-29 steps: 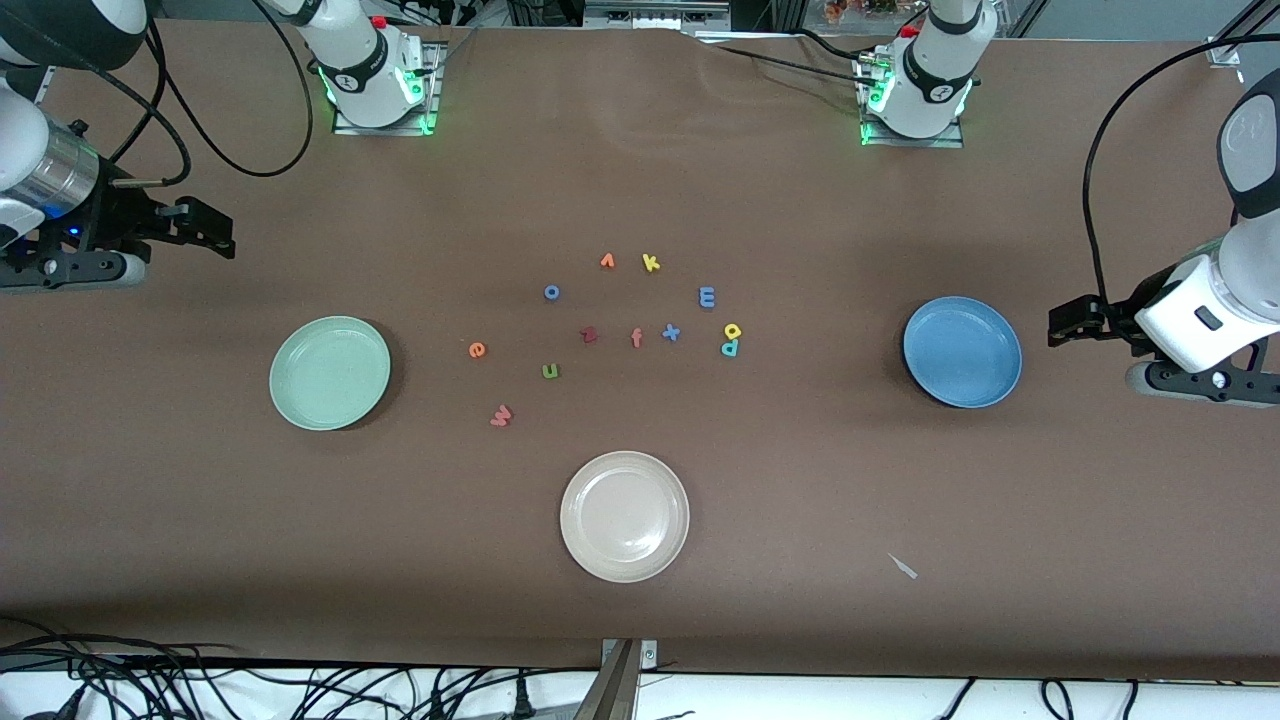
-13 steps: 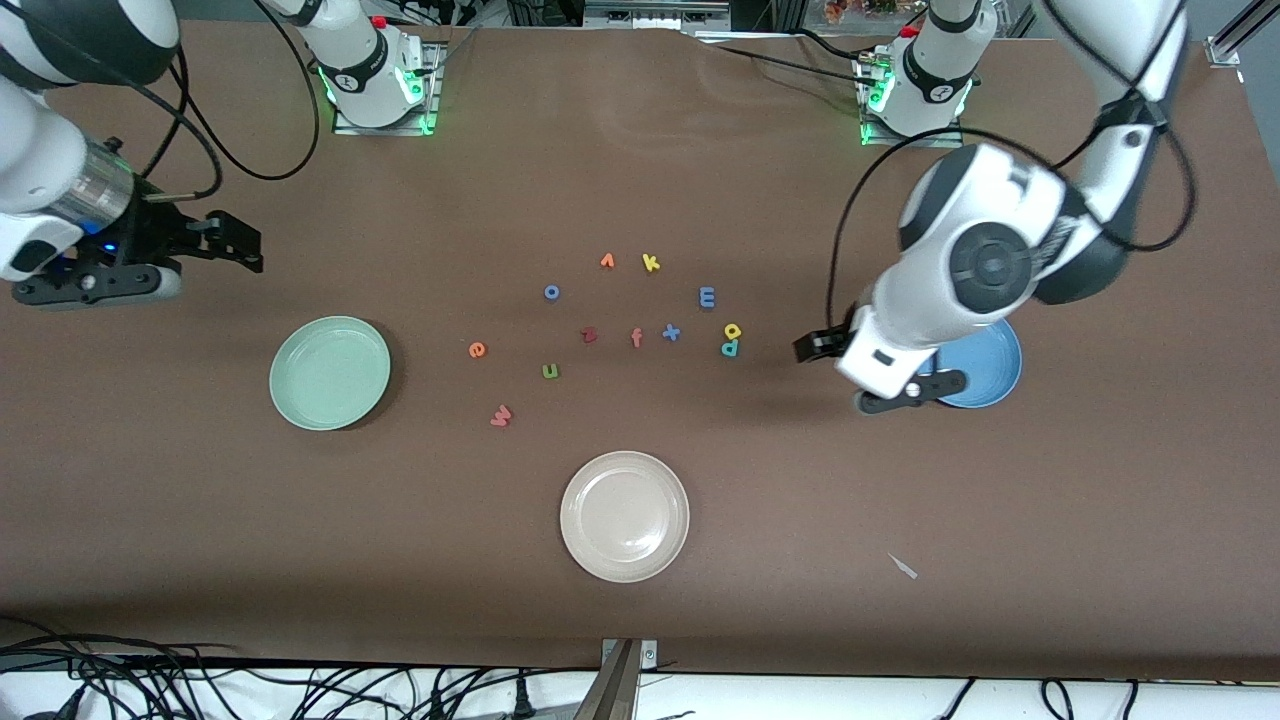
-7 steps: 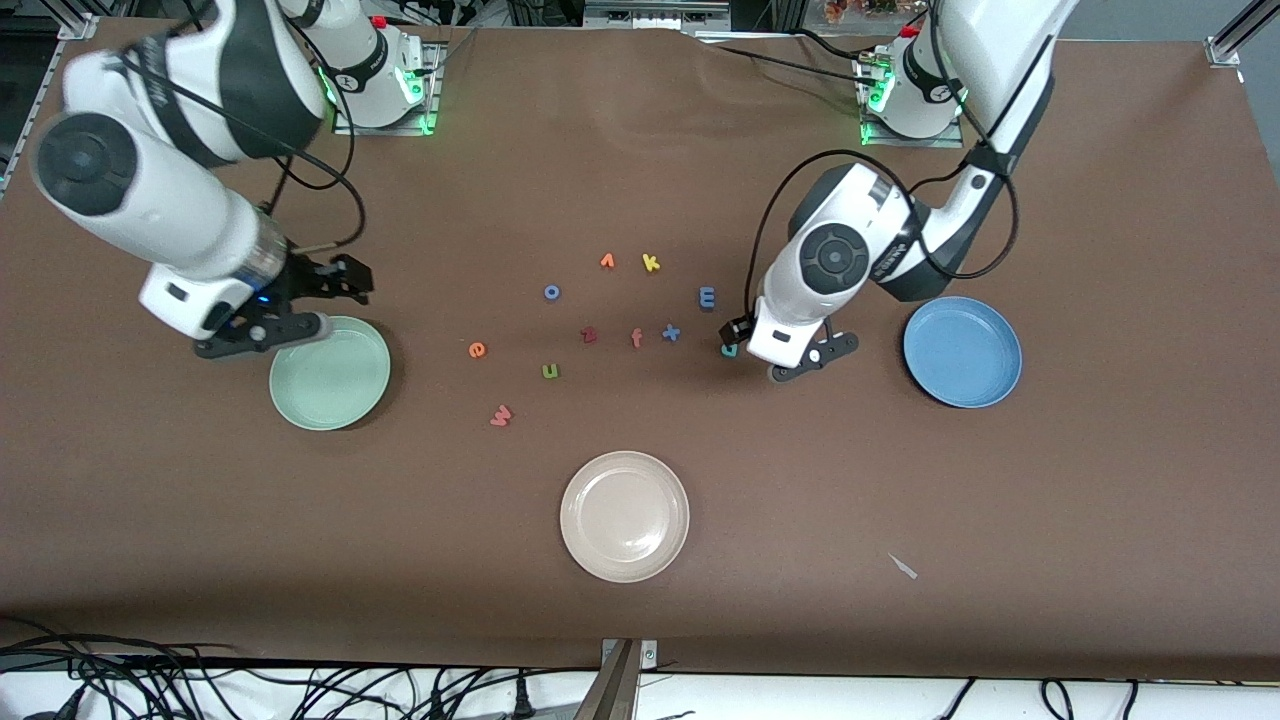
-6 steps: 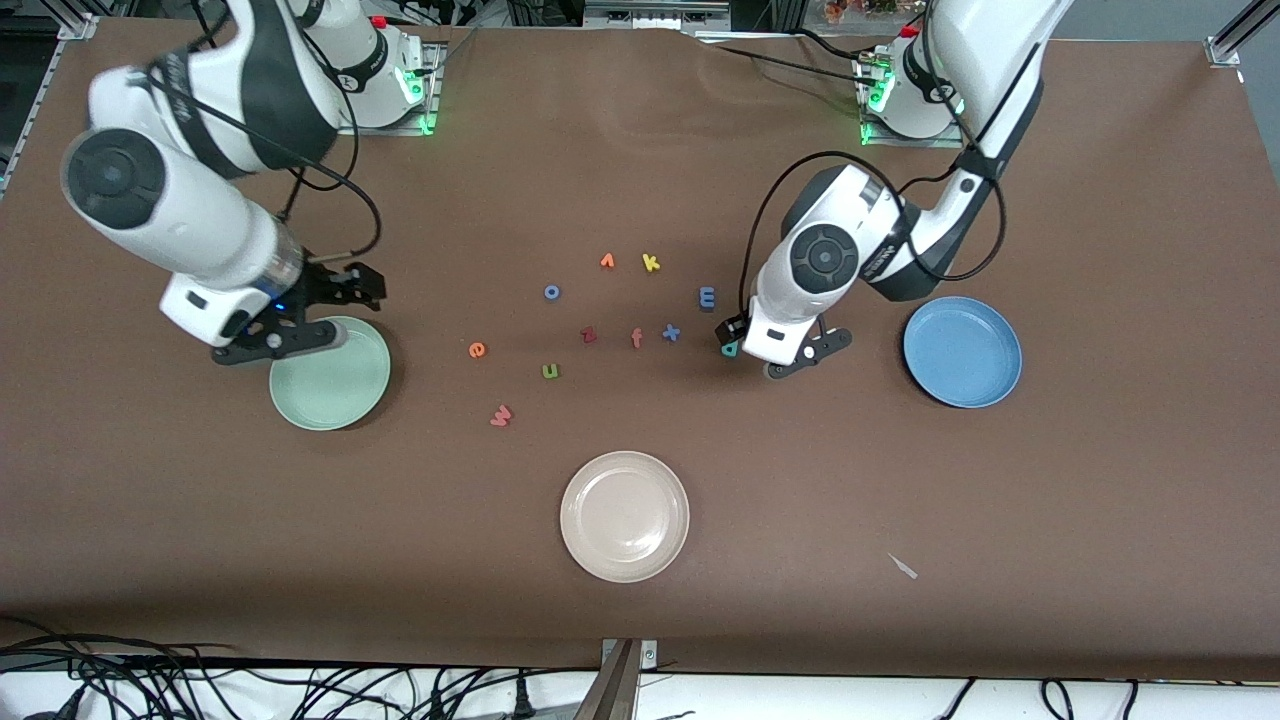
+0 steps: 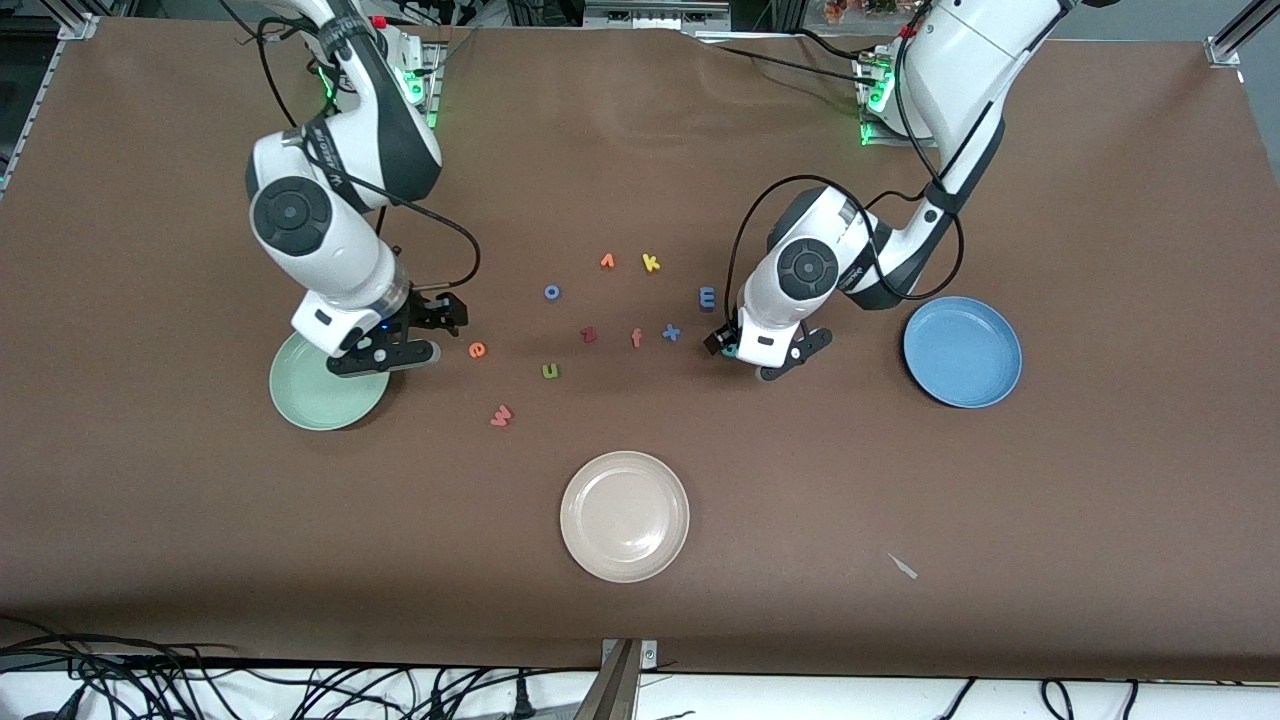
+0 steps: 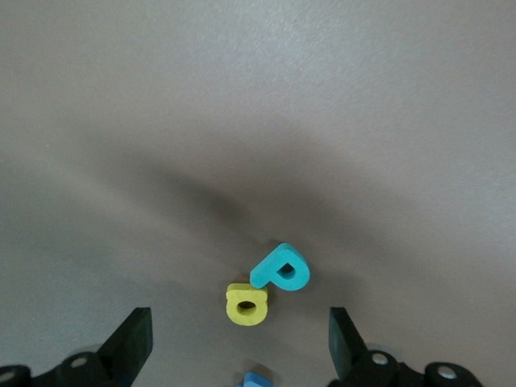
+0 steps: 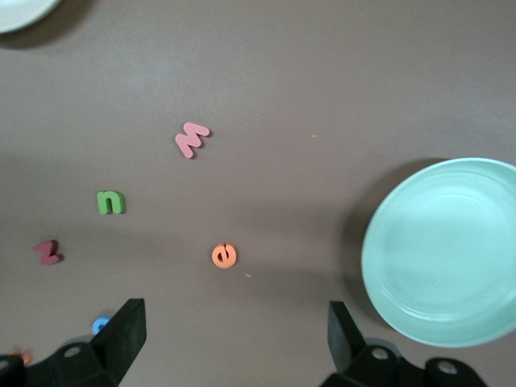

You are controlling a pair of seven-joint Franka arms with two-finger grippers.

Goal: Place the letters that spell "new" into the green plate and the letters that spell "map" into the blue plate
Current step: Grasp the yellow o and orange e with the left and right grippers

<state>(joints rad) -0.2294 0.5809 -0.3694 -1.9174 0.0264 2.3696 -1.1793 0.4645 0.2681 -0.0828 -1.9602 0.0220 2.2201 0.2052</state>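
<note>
Left pincer (image 6: 240, 343) is hanging wide over touching yellow "a" (image 6: 246, 304) and teal "p" (image 6: 281, 268), likely to straddle one. Right pincer (image 7: 234, 330) is hovering wide near orange "e" (image 7: 224, 255), beside the green plate (image 7: 451, 250).

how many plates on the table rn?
3. Green plate at the right arm's end, partly under the right tool. Blue plate at the left arm's end. Cream-white plate between them, nearest the front camera. None looks hidden.

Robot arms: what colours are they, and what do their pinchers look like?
Both arms are glossy white with dark grey round joints and looping black cables. Green lights glow at their bases. The left gripper and right gripper are black, each with two flat black fingers.
</note>
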